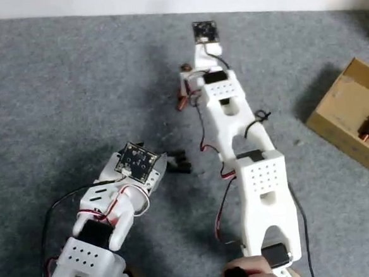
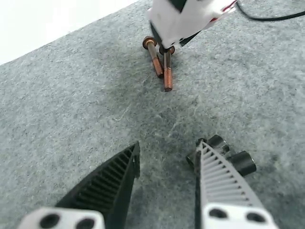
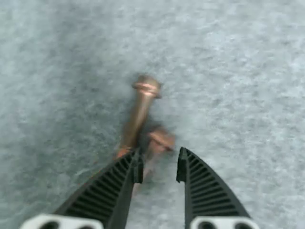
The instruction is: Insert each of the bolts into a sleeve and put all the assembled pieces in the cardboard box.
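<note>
Over the bolts [image 3: 142, 112], right fingers [image 3: 119, 183] slightly parted, holding nothing, near the bolts, left fingers [image 2: 217, 179] partly open beside sleeves [image 2: 236, 161]

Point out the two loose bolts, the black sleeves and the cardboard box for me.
bolts [image 2: 156, 59]: left wrist view, shank of the bolt whose head shows.
sleeves [image 2: 244, 163]: left wrist view, side of one black sleeve.
cardboard box [image 1: 337, 109]: high view, bare cardboard beside the pieces inside.
</note>
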